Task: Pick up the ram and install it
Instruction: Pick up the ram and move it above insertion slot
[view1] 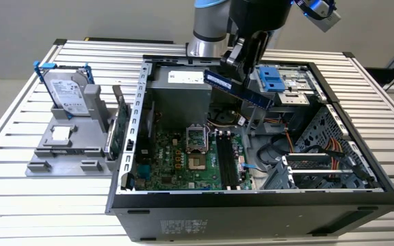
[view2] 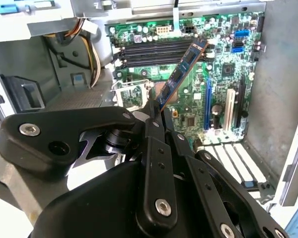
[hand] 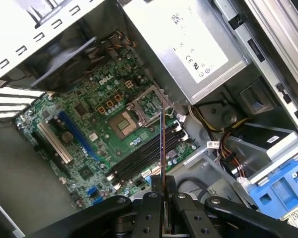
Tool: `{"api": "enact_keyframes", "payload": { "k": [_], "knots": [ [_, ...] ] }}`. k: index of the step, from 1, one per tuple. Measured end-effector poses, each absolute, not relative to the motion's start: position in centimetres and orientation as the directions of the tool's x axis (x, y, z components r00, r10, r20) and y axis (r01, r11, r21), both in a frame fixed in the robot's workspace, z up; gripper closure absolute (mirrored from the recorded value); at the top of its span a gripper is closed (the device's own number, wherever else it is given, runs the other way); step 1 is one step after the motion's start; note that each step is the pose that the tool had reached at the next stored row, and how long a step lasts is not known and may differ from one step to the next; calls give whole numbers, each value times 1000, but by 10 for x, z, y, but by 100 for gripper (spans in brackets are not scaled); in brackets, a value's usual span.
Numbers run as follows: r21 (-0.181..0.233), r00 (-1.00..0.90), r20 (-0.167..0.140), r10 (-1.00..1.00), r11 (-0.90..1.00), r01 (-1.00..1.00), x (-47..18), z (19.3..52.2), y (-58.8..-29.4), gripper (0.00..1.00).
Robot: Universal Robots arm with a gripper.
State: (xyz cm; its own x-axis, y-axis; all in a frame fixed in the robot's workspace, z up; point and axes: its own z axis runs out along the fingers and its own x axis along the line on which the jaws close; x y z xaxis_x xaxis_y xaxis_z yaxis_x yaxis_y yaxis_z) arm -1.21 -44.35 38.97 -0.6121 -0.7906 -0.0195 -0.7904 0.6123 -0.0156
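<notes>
My gripper (view1: 241, 64) is shut on the ram (view1: 239, 90), a long bluish strip with dark chips. It holds the ram near its middle, tilted, in the air above the open computer case (view1: 135, 133). In the second wrist view the ram (view2: 182, 73) sticks out from the gripper (view2: 155, 113) over the green motherboard (view2: 218, 79). In the first wrist view the ram (hand: 162, 144) shows edge-on above the black memory slots (hand: 139, 161), held in the gripper (hand: 162, 191). The memory slots (view1: 227, 159) lie well below the ram, beside the processor socket (view1: 195, 139).
A silver hard drive in a blue frame (view1: 70, 92) stands on a grey holder (view1: 67, 151) at the exterior view's left. A green card (view1: 119, 128) leans by the case wall. Inside the case are the power supply (view1: 180, 88), a blue drive bay (view1: 272, 79) and cable bundles (view1: 307, 146).
</notes>
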Motion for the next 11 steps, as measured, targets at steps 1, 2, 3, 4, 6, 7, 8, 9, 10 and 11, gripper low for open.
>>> {"api": "enact_keyframes", "payload": {
  "k": [1, 2, 3, 4, 6, 7, 8, 9, 10, 11],
  "knots": [
    [-16, -620, -20, -784, 620, -784, -12, 390, -444, 100],
    [-16, -627, -20, -779, 627, -779, -12, 390, -444, 100],
    [-16, -635, -19, -772, 635, -772, -12, 390, -444, 100],
    [-16, -642, -19, -767, 642, -766, -12, 390, -444, 100],
    [-16, -656, -19, -754, 657, -754, -12, 390, -444, 100],
    [-16, -664, -19, -747, 664, -747, -12, 390, -444, 100],
    [-16, -671, -20, -741, 672, -741, -12, 390, -444, 100],
    [-16, -678, -19, -735, 678, -734, -12, 390, -444, 100],
    [-16, -685, -19, -728, 685, -728, -12, 390, -444, 100],
    [-16, -692, -19, -722, 692, -722, -12, 390, -444, 100]
  ]
}}
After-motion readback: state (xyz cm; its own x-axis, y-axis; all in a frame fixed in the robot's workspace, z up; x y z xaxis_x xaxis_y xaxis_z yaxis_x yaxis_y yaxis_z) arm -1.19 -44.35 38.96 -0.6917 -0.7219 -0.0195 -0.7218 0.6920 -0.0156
